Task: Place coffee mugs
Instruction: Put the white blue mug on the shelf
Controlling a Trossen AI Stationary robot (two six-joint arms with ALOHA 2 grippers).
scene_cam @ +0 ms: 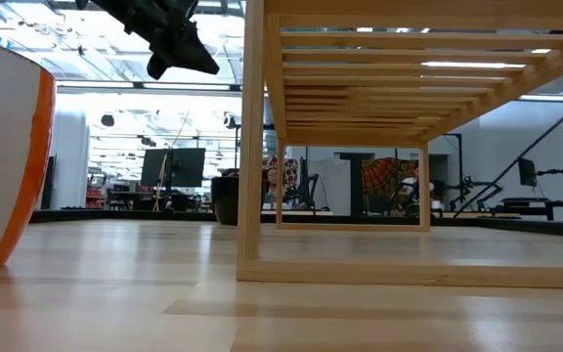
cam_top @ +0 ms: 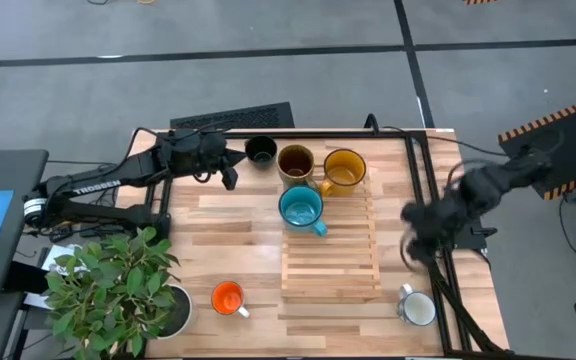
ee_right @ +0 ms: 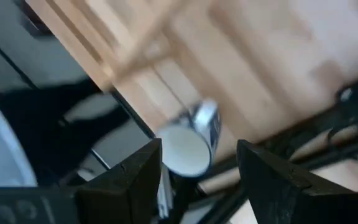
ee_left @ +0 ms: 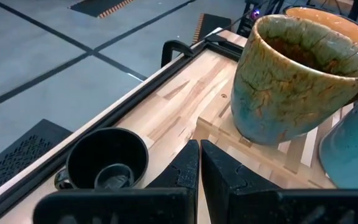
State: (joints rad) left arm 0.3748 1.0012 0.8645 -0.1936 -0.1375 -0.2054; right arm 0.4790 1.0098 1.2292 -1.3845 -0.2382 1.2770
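Three mugs stand on the slatted wooden rack [cam_top: 330, 262]: brown [cam_top: 295, 162], mustard-yellow [cam_top: 345, 170] and teal-blue [cam_top: 301, 207]. The black mug [cam_top: 260, 150] stands on the table by the far edge, just left of the rack. The orange mug [cam_top: 228, 297] and the white mug [cam_top: 418, 307] stand near the near edge. My left gripper [cam_top: 230, 172] hovers shut beside the black mug [ee_left: 107, 158], raised above the table [scene_cam: 179, 44]. My right gripper [cam_top: 413, 235] is open above the table's right side, with the white mug [ee_right: 188, 146] below it.
A potted plant in a white pot [cam_top: 173, 310] fills the near left corner. A black frame [cam_top: 423, 190] runs along the table's right and far edges. Bare tabletop lies between the orange mug and the rack.
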